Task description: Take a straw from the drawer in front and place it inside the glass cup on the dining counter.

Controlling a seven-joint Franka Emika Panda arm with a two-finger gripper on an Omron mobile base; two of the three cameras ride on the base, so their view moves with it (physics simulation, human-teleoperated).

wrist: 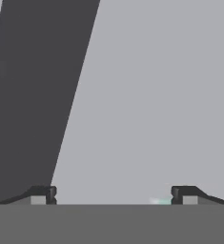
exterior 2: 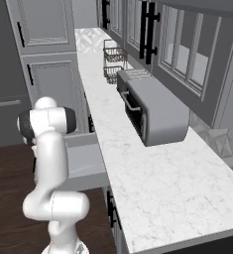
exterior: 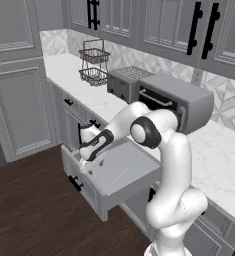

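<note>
While you look for the straw [wrist: 160, 201], expect to find little: in the hand view a faint pale, slightly greenish smear sits at the bottom right of centre, just left of the right fingertip, and that is all that shows. It is too blurred and too cut off by the bottom edge to tell which way its long axis runs. In the left base view it shows as a faint pale line on the drawer floor, right of the gripper.

Starting at the left of the left base view, you see grey cupboard doors, then a wire basket [exterior: 94, 63] on the wall counter [exterior: 224, 160] in the upper middle. Right of it stand a toaster [exterior: 124, 82] and a toaster oven [exterior: 181, 100]. The drawer [exterior: 120, 172] is pulled out at the centre, with its black handle [exterior: 75, 183] on the lower left face. The gripper [exterior: 85, 156] reaches down into the drawer's left part; its fingertips show as two small dark spots just below and right of the hand.

In the right base view, the arm's elbow at the left covers the hand, and you see just a slice of the drawer [exterior 2: 86, 158] beside it.

In the hand view, the dark band on the left gives way to the pale drawer floor. The gripper [wrist: 113, 195] has its jaws spread wide, with nothing clasped between them.
</note>
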